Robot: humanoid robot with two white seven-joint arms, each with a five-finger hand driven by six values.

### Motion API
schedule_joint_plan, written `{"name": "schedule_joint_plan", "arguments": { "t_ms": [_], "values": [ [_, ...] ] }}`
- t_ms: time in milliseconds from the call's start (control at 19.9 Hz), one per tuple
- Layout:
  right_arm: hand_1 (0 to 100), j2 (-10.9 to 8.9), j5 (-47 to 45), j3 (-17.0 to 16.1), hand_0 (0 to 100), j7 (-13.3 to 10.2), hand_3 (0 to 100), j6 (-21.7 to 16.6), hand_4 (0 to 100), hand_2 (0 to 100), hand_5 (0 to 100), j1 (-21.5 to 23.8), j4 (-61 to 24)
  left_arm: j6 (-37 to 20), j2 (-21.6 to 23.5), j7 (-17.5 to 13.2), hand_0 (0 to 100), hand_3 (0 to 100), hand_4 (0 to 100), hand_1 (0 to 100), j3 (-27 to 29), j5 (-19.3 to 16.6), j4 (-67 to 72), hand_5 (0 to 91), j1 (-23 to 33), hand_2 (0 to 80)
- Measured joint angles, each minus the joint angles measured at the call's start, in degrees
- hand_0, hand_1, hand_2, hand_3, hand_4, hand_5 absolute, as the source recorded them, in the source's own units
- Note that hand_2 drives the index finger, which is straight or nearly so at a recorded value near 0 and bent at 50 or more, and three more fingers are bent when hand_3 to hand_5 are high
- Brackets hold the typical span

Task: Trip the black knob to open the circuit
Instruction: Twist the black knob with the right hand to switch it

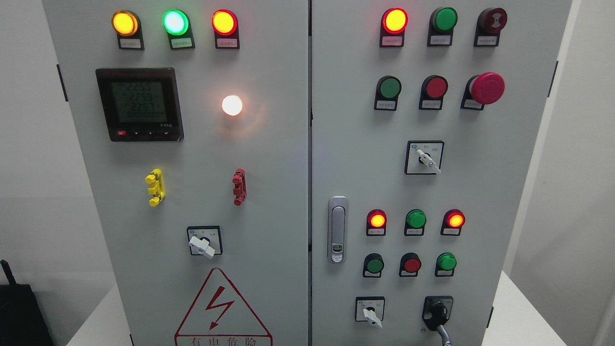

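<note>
Neither of my hands shows in the head view, so I cannot tell whether my fingers are apart, together or clamped on anything. Before me stands a grey cabinet (269,158) with two doors, and I take the door handle (338,229) as my landmark. The black knob (438,311) sits low on the right door, down and to the right of the handle, near the bottom edge; its lever points down and slightly right. Just left of it, also below the handle, is a white knob (371,315). Up and right of the handle are three lamps in a row, the outer two lit red, with three push buttons under them. Higher still to the right is another selector (424,157) and, above that, a red mushroom button (487,88). Left of the handle, on the other door, I see a white switch (202,244), a yellow clip (155,187), a red clip (239,186), a lit white lamp (232,105) and a meter (139,104). A warning triangle (222,312) lies low on that door.
</note>
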Motion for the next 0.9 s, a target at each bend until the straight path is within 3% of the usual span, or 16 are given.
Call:
{"name": "schedule_joint_plan", "arguments": {
  "t_ms": [903],
  "values": [
    [95, 0.00, 0.00, 1.10, 92, -0.26, 100, 0.62, 100, 0, 93, -0.25, 0.04, 0.00, 0.00, 0.00, 12, 0, 0, 39, 0.00, 0.00, 0.00, 0.0, 0.00, 0.0]
  ]
}}
